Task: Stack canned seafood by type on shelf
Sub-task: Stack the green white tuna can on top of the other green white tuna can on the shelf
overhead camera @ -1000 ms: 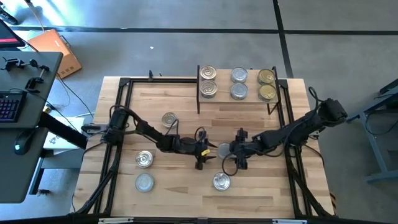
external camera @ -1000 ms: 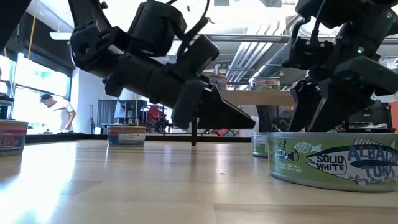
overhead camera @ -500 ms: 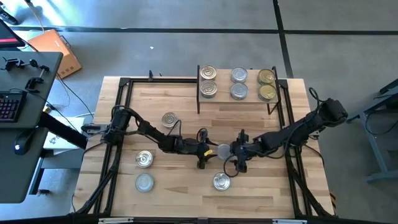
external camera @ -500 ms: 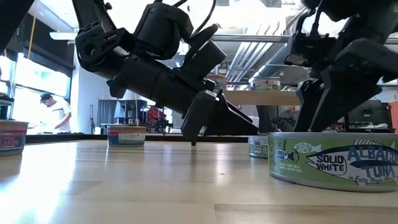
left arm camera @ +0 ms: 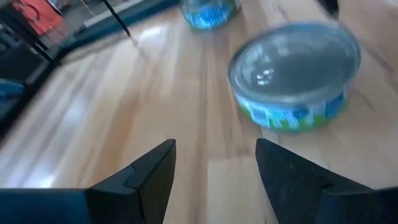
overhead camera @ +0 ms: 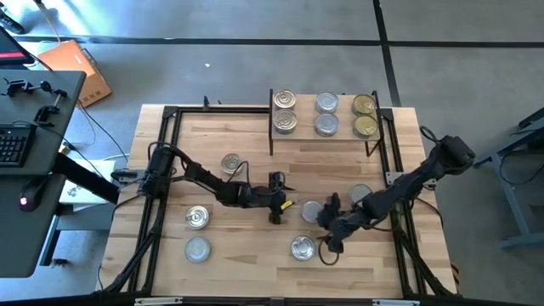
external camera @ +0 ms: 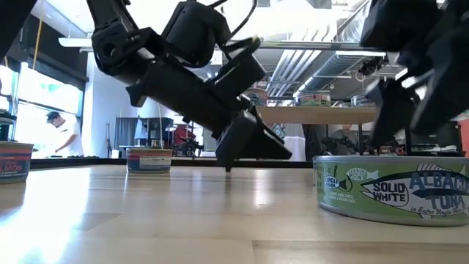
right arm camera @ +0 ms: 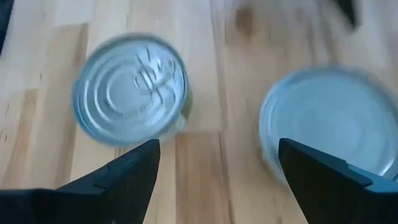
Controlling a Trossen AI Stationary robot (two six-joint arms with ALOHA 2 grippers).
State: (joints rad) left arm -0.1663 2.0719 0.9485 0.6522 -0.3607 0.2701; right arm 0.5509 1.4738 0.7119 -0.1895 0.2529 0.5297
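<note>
Butcher-block tabletop point(overhead camera: 255, 255) carrying loose tins; the shelf point(overhead camera: 325, 136) at its far edge is already holding six tins in three pairs. Left end effector point(overhead camera: 276, 206) is hovering mid-table, fingers apart and empty — the green-label tin point(overhead camera: 311, 210) is standing free just beside it. Right end effector point(overhead camera: 328, 244) is swinging back toward the near edge, fingers wide and empty, over the gap between that tin and the front tin point(overhead camera: 303, 247). Judgement: neither arm is gripping anything, so a fresh pick is being lined up; six tins are waiting on the tabletop.
</note>
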